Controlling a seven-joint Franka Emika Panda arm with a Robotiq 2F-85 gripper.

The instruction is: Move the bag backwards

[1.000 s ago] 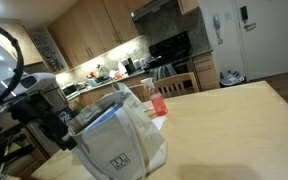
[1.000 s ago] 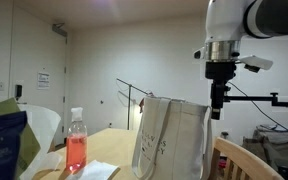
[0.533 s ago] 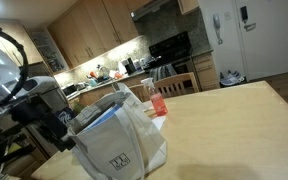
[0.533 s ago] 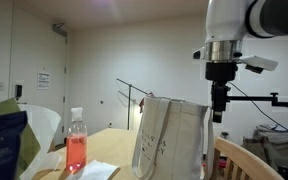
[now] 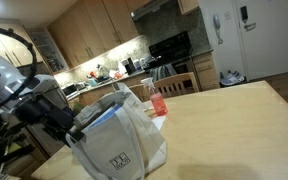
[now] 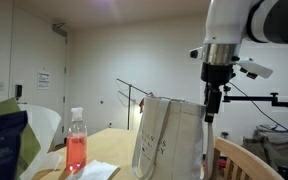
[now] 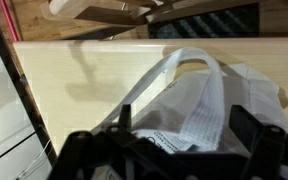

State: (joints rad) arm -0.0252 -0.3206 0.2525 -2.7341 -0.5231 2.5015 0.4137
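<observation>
Pincer [image 6: 211,112], jaws wide open and empty, has tilted and dipped slightly within the last second, so the approach seems under way; it hangs right beside the rim of the bag [image 6: 169,140], which stands upright on the worktop [image 5: 224,130], not yet grasped.

Soft matt cloth bag [image 5: 119,140]; smooth pale wood table [image 5: 224,120]; bottle [image 6: 76,150] seemingly clear plastic.
</observation>
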